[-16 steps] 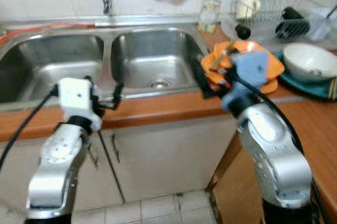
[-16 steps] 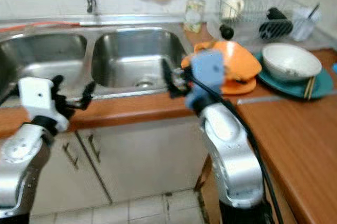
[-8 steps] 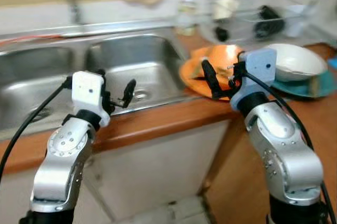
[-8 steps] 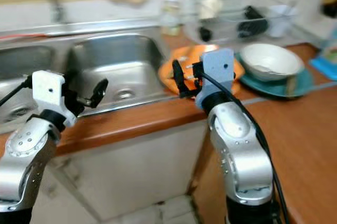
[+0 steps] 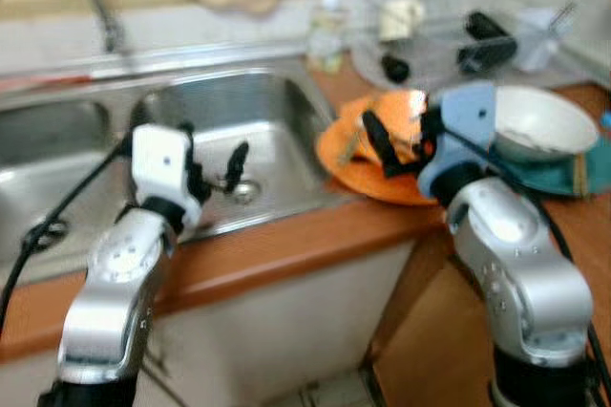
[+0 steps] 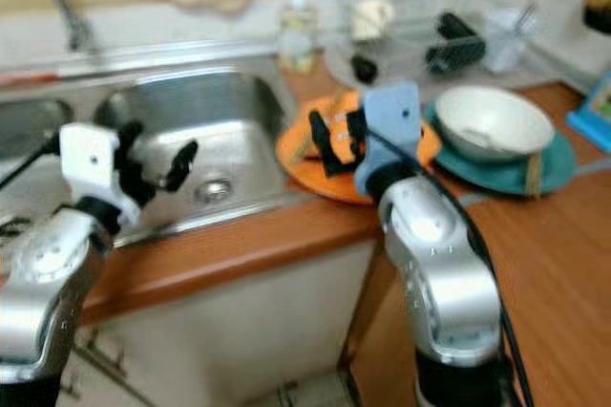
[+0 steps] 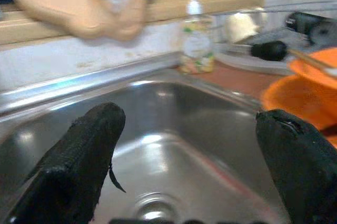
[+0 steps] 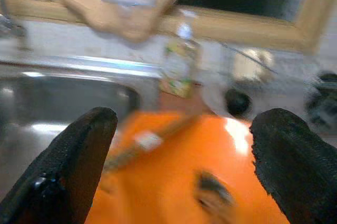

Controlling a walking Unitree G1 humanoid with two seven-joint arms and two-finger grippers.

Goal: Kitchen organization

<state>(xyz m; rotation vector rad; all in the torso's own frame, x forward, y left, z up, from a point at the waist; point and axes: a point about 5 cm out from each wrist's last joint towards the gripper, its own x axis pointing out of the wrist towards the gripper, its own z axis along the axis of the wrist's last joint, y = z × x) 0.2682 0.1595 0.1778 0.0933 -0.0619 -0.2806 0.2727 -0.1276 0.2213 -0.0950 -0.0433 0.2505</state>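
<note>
Right wrist view looks between widely spread fingers at the orange plate point(image 8: 210, 166), so the right gripper point(image 5: 377, 144) seems lined up to grasp that plate at the sink's point(image 5: 239, 111) three o'clock, while the left gripper point(image 5: 215, 168) hovers empty, fingers apart, over the basin.

The picture is blurred. The left gripper point(image 5: 212, 160) hangs over the right basin of the steel sink point(image 5: 277, 101), fingers apart. The right gripper point(image 5: 377, 144) is over the orange plates point(image 5: 358, 173) on the wooden counter point(image 5: 286, 254), just right of the sink. Farther right a white bowl point(image 5: 544, 120) sits on a teal plate point(image 5: 592, 173). A soap bottle point(image 5: 327, 20) and a dish rack point(image 5: 458, 34) stand at the far side.
</note>
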